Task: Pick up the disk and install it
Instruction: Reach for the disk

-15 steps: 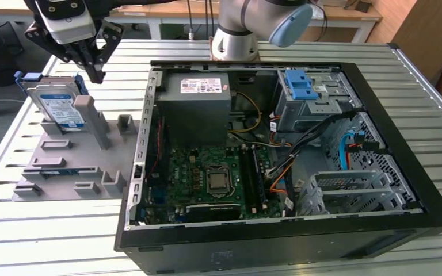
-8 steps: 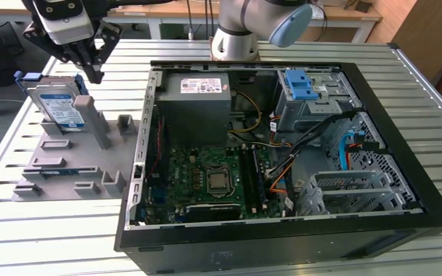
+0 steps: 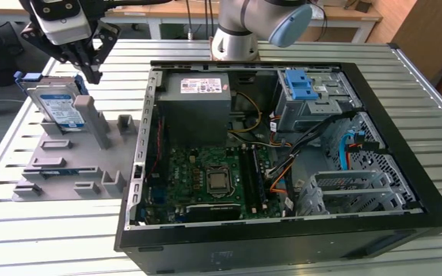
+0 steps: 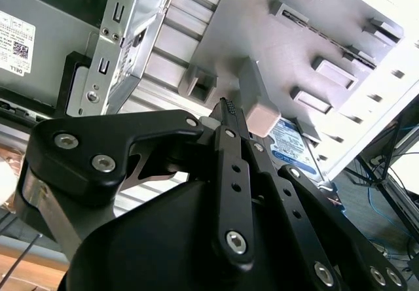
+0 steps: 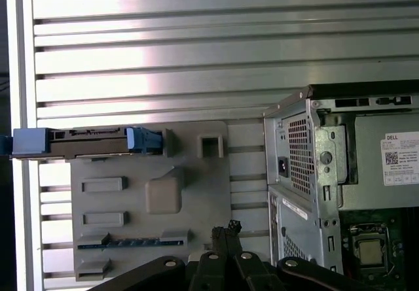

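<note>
- Gripper (image 3: 92, 73) is closed right up, holding nothing. Hangs tip-down above the fixture (image 3: 67, 172), near its tall post (image 3: 83, 112).
- Where's the disk (image 3: 58, 106)?
- On the fixture, not picked. Stands on edge along the fixture's end edge, just beyond the post from the gripper, and lower.
- Orientation?
- Long axis level, running along that end edge. In the first wrist view it reads as a thin strip with the blue carrier (image 5: 29, 140) at both ends. Label face turned toward the post and the fixture's middle.
- Key relation?
- My read: gripper sits off the disk's end nearest the PC case, not above the disk's top edge. Offset is mainly along the disk's long axis.
</note>
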You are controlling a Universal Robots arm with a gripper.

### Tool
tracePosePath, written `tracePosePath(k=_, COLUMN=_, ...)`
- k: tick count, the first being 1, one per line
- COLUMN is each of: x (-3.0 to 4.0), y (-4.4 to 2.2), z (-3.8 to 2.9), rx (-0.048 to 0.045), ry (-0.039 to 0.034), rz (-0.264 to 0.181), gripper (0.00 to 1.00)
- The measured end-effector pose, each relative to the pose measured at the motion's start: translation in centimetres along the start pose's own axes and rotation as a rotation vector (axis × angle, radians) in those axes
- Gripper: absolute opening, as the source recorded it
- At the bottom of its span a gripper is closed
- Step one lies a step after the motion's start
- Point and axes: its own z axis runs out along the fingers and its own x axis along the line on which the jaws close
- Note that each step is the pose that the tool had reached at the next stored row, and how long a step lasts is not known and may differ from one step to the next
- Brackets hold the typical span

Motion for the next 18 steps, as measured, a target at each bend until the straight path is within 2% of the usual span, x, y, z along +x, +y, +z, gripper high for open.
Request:
tracePosePath(k=13, x=0.55, y=0.04, z=0.08, rx=0.0000, ry=0.0000, rz=0.000, gripper=0.11)
tracePosePath(k=18, x=0.99, y=0.18, z=0.12, rx=0.0000, ry=0.0000, rz=0.000, gripper=0.11)
